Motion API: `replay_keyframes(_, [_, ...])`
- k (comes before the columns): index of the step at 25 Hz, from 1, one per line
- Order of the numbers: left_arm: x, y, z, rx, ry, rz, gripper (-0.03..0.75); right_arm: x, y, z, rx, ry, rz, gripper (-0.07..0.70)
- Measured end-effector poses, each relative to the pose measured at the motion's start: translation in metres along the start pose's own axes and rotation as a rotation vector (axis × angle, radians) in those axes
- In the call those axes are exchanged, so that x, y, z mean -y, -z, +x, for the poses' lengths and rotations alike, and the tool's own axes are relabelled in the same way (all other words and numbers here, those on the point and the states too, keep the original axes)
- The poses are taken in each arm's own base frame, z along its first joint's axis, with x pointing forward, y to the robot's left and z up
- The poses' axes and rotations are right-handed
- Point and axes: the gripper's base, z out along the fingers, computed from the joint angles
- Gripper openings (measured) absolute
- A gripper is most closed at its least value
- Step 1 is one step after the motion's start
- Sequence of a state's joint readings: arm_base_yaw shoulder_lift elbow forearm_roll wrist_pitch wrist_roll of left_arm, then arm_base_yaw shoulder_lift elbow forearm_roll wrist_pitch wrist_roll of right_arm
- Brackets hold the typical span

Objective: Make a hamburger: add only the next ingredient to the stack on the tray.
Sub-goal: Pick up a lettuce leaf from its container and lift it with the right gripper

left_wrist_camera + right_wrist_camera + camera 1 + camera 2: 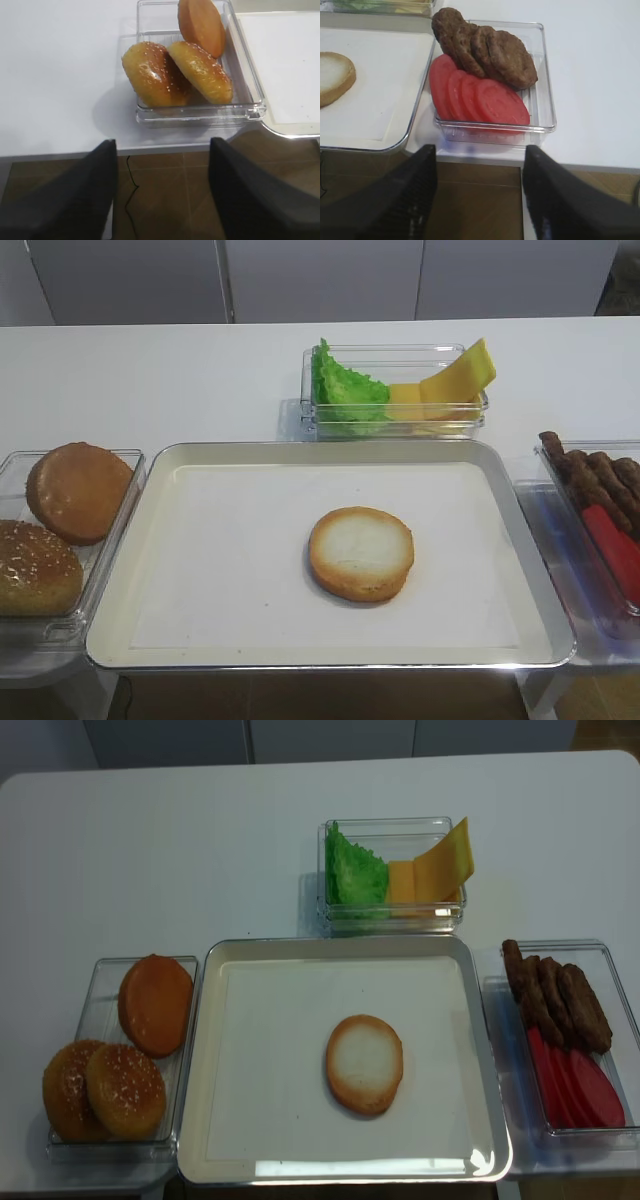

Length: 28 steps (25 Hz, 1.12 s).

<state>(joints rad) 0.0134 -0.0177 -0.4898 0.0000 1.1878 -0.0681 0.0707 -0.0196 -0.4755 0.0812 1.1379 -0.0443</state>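
Bottom bun set on the tray; lettuce not yet fetched.

The left gripper [162, 192] is seen spread and empty, with the bin of bun tops [200, 75] just ahead of its jaws. Ahead and to the left of the right gripper [480, 192], also spread and holding nothing, the bun half [361, 553] lies alone on the paper-lined tray [200, 455]; the bin of patties and tomato slices [490, 85] sits directly ahead. The lettuce [345, 390] is kept beside the cheese slices [450, 385] in the far bin, well beyond both jaws. Picking and placing a leaf is judged wholly outstanding. No brand, label or writing can be read.
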Motion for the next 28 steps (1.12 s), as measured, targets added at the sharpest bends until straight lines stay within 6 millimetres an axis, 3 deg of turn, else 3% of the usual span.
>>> replay_keyframes(28, [0.0,0.0,-0.0002,0.002,0.0,0.0,0.427,0.0,0.0,0.0,0.0,0.002,0.0,0.431])
